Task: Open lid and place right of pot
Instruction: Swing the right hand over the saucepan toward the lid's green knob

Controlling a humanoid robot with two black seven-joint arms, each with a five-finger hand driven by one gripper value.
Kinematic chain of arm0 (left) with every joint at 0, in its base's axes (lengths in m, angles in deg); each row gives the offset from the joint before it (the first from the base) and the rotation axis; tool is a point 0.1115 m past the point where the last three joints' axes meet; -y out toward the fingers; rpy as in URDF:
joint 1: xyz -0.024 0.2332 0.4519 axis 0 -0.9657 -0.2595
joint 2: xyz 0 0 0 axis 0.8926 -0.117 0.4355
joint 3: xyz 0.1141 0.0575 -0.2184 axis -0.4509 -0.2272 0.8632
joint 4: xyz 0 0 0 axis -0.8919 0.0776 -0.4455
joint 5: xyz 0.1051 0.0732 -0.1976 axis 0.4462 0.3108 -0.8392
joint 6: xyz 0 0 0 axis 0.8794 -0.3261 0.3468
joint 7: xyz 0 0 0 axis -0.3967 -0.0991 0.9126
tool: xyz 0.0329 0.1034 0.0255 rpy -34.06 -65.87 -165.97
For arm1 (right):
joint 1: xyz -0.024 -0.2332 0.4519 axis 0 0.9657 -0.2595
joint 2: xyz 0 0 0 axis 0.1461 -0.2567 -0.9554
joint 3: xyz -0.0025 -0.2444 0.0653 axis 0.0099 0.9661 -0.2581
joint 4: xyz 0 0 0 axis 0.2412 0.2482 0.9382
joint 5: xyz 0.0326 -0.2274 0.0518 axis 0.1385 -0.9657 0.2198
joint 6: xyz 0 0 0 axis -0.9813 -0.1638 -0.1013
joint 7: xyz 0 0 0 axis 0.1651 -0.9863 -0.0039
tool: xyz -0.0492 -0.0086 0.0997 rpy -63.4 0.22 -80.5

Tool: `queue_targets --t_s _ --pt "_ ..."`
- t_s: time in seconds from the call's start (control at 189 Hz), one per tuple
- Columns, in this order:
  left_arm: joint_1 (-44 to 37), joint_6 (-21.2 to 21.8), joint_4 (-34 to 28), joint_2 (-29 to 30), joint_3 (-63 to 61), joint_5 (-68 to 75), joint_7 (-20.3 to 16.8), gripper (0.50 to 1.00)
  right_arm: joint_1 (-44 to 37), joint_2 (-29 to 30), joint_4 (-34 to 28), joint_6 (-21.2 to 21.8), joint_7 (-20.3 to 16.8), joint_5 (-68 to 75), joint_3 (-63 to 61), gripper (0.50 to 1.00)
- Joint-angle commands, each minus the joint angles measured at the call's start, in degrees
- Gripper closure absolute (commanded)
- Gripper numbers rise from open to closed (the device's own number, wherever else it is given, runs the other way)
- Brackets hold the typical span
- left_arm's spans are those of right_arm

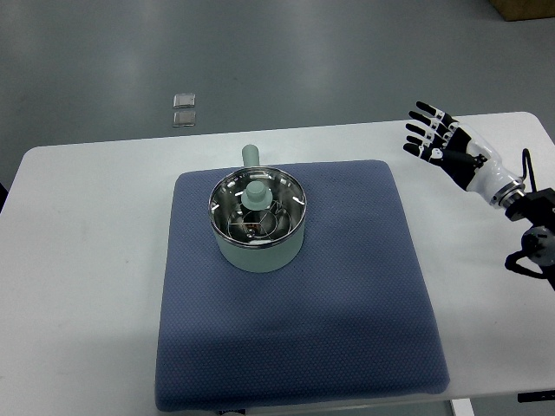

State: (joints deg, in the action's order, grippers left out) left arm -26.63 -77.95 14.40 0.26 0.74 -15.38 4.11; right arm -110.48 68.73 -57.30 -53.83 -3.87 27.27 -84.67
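Observation:
A pale green pot (258,250) stands on a blue mat (295,338), left of the mat's middle, its handle (250,157) pointing away from me. A glass lid (257,208) with a pale green knob (257,193) sits on the pot. My right hand (431,135) hovers above the table's far right, beyond the mat's right corner, well apart from the pot. Its fingers are spread and hold nothing. The left arm does not show.
The mat lies on a white table (82,260). Bare mat lies to the right of the pot. Two small clear squares (184,110) lie on the grey floor beyond the table. A brown box corner (525,9) shows at the top right.

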Motion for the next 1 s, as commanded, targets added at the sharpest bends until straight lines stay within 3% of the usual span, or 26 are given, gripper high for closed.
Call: queue_targets --t_s 0.0,0.08,0.085,0.223,0.323,0.376,0.382,0.424,0.514,0.52,0.594,0.657,0.663,0.721,0.769,0.774,0.785,0.997 --pt "0.00 -0.01 0.00 0.00 0.00 0.00 0.00 0.500 -7.23 -6.36 -1.15 0.11 1.62 0.00 10.36 0.581" --pt "0.00 0.07 0.00 0.00 0.00 0.00 0.00 0.500 -9.88 -8.22 -1.85 0.02 2.33 0.00 14.15 0.581" --pt "0.00 -0.01 0.00 0.00 0.00 0.00 0.00 0.500 -14.49 -10.83 -3.16 0.02 3.46 0.00 20.50 0.583" --pt "0.00 0.07 0.00 0.00 0.00 0.00 0.00 0.500 -27.62 -15.24 -7.74 -0.59 4.35 -0.09 36.29 0.587" --pt "0.00 -0.01 0.00 0.00 0.00 0.00 0.00 0.500 -37.20 -16.65 -11.08 -2.70 4.35 -0.09 46.92 0.591" --pt "0.00 -0.01 0.00 0.00 0.00 0.00 0.00 0.500 -37.21 -16.65 -11.08 -2.70 4.35 -0.09 46.93 0.591" --pt "0.00 -0.01 0.00 0.00 0.00 0.00 0.00 0.500 -42.09 -16.74 -12.39 -4.09 4.35 -0.35 52.50 0.595" --pt "0.00 -0.01 0.00 0.00 0.00 0.00 0.00 0.500 -45.99 -16.30 -13.28 -4.90 4.35 -0.96 56.33 0.599" --pt "0.00 0.07 0.00 0.00 0.00 0.00 0.00 0.500 -49.08 -15.95 -14.07 -5.25 4.26 -1.05 59.50 0.603" --pt "0.00 -0.01 0.00 0.00 0.00 0.00 0.00 0.500 -52.21 -14.47 -14.42 -5.34 4.09 -1.14 62.90 0.617" --pt "0.00 -0.01 0.00 0.00 0.00 0.00 0.00 0.500 -57.33 -11.21 -14.42 -6.13 4.09 -2.11 68.37 0.634" --pt "0.00 -0.01 0.00 0.00 0.00 0.00 0.00 0.500 -57.96 -10.85 -14.42 -6.39 4.09 -2.37 69.08 0.636" --pt "0.00 -0.01 0.00 0.00 0.00 0.00 0.00 0.500 -60.91 -9.11 -14.42 -8.31 4.09 -3.42 73.43 0.656" --pt "0.00 -0.01 0.00 0.00 0.00 0.00 0.00 0.500 -63.93 -6.55 -14.42 -10.87 4.09 -4.39 78.39 0.670" --pt "0.00 -0.01 0.00 0.00 0.00 0.00 0.00 0.500 -63.93 -6.55 -14.42 -10.88 4.09 -4.39 78.40 0.671" --pt "0.00 -0.01 0.00 0.00 0.00 0.00 0.00 0.500 -66.46 -3.76 -14.34 -13.31 4.09 -5.00 82.66 0.681" --pt "0.00 -0.01 0.00 0.00 0.00 0.00 0.00 0.500 -66.92 -3.12 -14.42 -13.77 4.09 -5.01 83.58 0.683" --pt "0.00 -0.01 0.00 0.00 0.00 0.00 0.00 0.500 -69.73 3.65 -14.33 -16.68 2.77 -6.94 89.21 0.701"
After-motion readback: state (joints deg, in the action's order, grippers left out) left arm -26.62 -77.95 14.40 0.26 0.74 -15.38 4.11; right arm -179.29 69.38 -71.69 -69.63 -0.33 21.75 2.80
